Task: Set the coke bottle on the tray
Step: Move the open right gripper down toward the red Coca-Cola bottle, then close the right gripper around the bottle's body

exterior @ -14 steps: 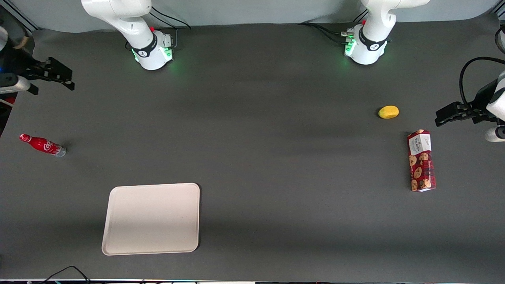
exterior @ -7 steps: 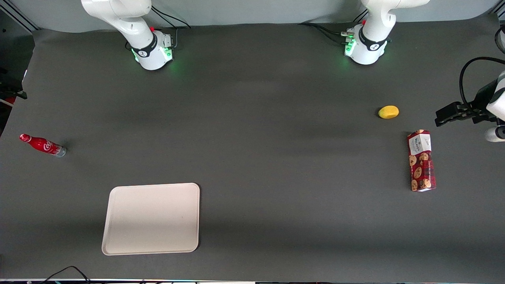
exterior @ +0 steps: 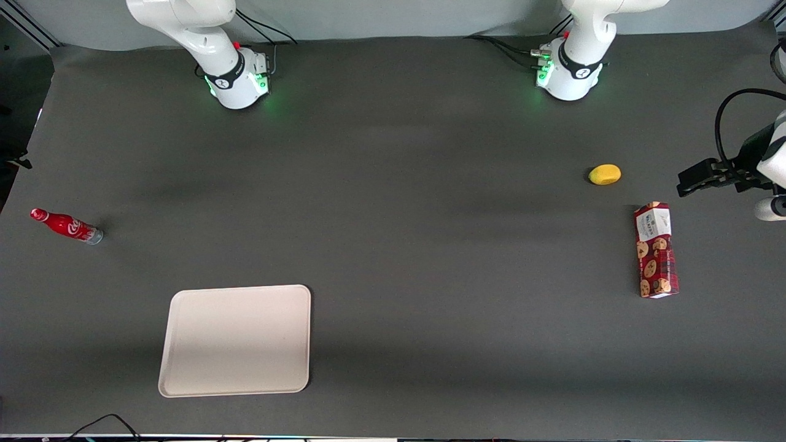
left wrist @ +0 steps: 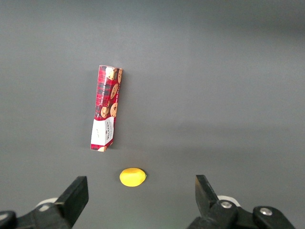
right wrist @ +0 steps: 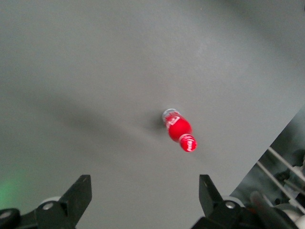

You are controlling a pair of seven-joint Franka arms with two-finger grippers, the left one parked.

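The coke bottle (exterior: 66,225), small and red with a red cap and a silvery base, stands on the dark table at the working arm's end, close to the table edge. The right wrist view looks down on the coke bottle (right wrist: 179,130). My right gripper (right wrist: 144,193) hangs high above the table a little aside of the bottle, open, with nothing between its fingers (right wrist: 80,190). It has almost left the front view. The cream tray (exterior: 236,341) lies flat, nearer to the front camera than the bottle, with nothing on it.
A red cookie box (exterior: 656,250) and a small yellow fruit (exterior: 605,174) lie toward the parked arm's end; the left wrist view shows the box (left wrist: 106,107) and fruit (left wrist: 132,177) too. The table edge (right wrist: 279,138) runs just past the bottle.
My right gripper has slid away sideways out of the front view at the working arm's end. The bottle, the tray and the other things have not moved.
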